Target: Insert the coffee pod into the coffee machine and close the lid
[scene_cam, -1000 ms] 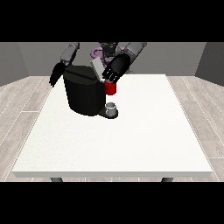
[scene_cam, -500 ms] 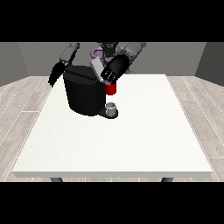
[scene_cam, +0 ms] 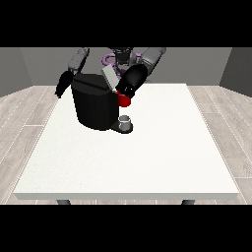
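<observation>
Front view: a black coffee machine [scene_cam: 93,106] stands on the far left part of the white worktop [scene_cam: 147,152], its grey lid [scene_cam: 110,77] raised and tilted. A red thing at the machine [scene_cam: 124,100] shows just above a small grey cup [scene_cam: 126,121] on the machine's base. What the cup holds cannot be told. The hand at the view's right [scene_cam: 129,84] sits at the lid and the red thing; whether its fingers are clenched or released cannot be told. The hand at the view's left [scene_cam: 62,84] hangs beside the machine, its fingers likewise unclear. The pod does not show plainly. No writing is readable.

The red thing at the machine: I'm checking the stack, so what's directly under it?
Under the red thing at the machine a grey thing sits on the machine's base. The hand at the view's right covers its top.
</observation>
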You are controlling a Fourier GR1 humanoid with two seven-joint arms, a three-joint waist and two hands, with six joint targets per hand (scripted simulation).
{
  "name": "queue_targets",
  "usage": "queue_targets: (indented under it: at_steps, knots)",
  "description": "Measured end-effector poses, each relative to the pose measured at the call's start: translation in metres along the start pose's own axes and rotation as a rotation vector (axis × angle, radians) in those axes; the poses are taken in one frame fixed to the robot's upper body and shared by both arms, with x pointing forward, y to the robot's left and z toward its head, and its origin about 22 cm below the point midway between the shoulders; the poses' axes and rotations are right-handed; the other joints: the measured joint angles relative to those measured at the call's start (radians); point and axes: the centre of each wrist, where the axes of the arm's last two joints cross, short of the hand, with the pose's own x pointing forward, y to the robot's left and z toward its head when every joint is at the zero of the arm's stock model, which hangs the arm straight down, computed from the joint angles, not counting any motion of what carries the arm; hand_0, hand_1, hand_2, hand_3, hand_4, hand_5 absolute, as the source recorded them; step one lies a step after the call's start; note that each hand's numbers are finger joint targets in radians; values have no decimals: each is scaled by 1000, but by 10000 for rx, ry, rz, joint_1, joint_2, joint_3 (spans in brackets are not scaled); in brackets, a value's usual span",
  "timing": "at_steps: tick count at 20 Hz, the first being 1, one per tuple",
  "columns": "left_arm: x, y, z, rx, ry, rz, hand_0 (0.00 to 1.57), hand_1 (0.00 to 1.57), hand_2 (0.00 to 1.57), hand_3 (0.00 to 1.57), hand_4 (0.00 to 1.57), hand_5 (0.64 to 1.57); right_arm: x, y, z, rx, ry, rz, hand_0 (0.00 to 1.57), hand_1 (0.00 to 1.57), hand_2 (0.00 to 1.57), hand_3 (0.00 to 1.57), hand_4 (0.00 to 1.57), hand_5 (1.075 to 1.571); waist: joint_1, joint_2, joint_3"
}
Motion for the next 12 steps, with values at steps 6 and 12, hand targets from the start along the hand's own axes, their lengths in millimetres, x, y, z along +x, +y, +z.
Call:
queue_targets:
  at_steps: [6, 12]
  knots:
    - [-2, -10, -1, 73, -104, 76, 1138, 1138, 1136, 963, 0, 1571, -7, -6, 3, -76, 25, 41, 0, 0, 0, 0, 41, 1571, 58, 8, 8]
    - [5, 7, -2, 712, -418, 150, 1241, 1241, 1202, 970, 0, 1571, 5, -4, -8, -95, -178, 68, 0, 0, 0, 0, 0, 1571, 14, 343, -4]
